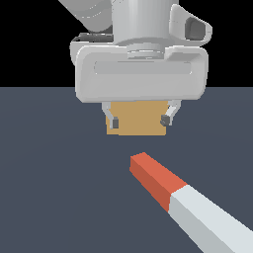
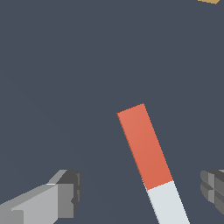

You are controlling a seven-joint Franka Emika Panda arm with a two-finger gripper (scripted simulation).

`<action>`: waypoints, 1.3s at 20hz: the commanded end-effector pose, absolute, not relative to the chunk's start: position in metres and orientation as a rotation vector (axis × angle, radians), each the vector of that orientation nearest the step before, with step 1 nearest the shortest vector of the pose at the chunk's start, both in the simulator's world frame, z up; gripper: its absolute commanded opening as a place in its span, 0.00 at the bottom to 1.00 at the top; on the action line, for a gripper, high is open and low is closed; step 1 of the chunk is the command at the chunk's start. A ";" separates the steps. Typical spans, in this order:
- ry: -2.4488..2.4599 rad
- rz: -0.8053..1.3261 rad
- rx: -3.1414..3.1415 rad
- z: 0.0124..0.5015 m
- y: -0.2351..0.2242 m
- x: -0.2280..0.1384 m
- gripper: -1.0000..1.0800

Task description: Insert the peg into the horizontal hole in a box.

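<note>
The peg lies flat on the dark floor, its orange-red end pointing away toward the box and its grey-white part running to the exterior view's lower right. It also shows in the wrist view. The tan box stands behind the gripper; no hole shows on its visible face. A corner of the box shows in the wrist view. My gripper hangs above the floor, beyond the peg's red end, open and empty, its fingers wide apart.
The dark grey floor runs all round the peg and box. Nothing else stands on it.
</note>
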State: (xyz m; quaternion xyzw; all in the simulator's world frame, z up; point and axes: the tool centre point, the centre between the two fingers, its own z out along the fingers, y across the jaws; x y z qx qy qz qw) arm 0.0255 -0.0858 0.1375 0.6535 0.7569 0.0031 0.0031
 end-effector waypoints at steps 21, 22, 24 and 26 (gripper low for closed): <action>2.688 0.001 1.626 0.076 -0.177 0.100 0.96; 2.693 0.001 1.618 0.075 -0.178 0.102 0.96; 2.701 0.001 1.605 0.073 -0.180 0.105 0.96; 2.706 0.000 1.595 0.072 -0.181 0.107 0.96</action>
